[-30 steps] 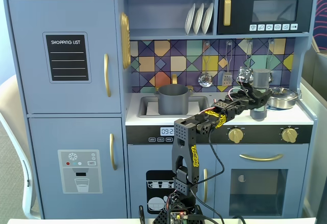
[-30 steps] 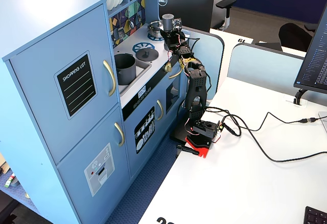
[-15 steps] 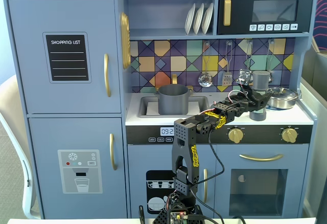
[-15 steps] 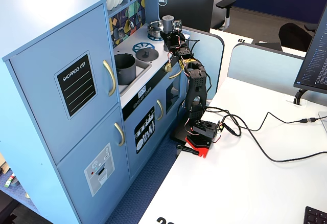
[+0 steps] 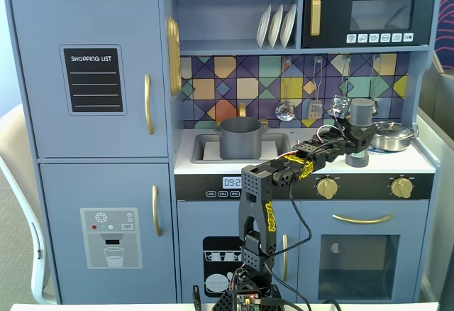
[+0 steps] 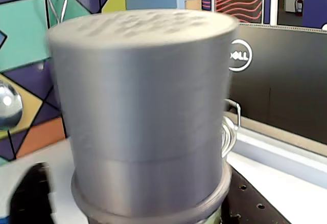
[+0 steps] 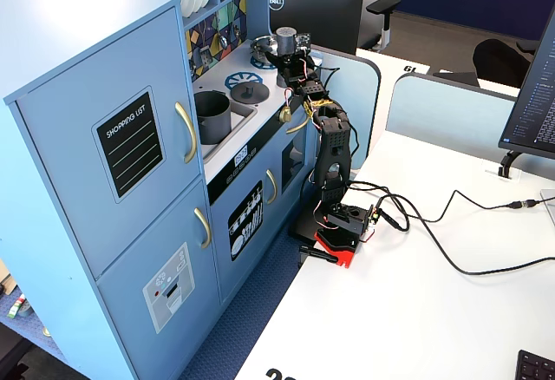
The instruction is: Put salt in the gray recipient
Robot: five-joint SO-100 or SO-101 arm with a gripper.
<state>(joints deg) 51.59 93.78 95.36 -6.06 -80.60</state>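
The salt (image 5: pixel 362 112) is a slim gray shaker standing upright on the right end of the toy kitchen's counter, also seen in another fixed view (image 7: pixel 285 37). In the wrist view the salt (image 6: pixel 148 106) fills the frame, blurred. My gripper (image 5: pixel 358 143) reaches around its lower half, one black finger (image 6: pixel 30 196) left of it with a strip of white counter between, the other finger (image 6: pixel 253 203) against its right side. The jaws stand open around it. The gray recipient (image 5: pixel 241 137) is a dark pot sitting in the sink, well to the left, and shows again from the side (image 7: pixel 212 115).
A shiny steel pan (image 5: pixel 394 135) sits just right of the shaker. Utensils (image 5: pixel 285 108) hang on the tiled back wall above the counter. A flat gray lid (image 7: pixel 249 92) lies between sink and shaker. A shelf and a microwave (image 5: pixel 369 16) hang overhead.
My gripper has sunk slightly lower around the shaker. The shaker stays on the counter and the pot has not moved.
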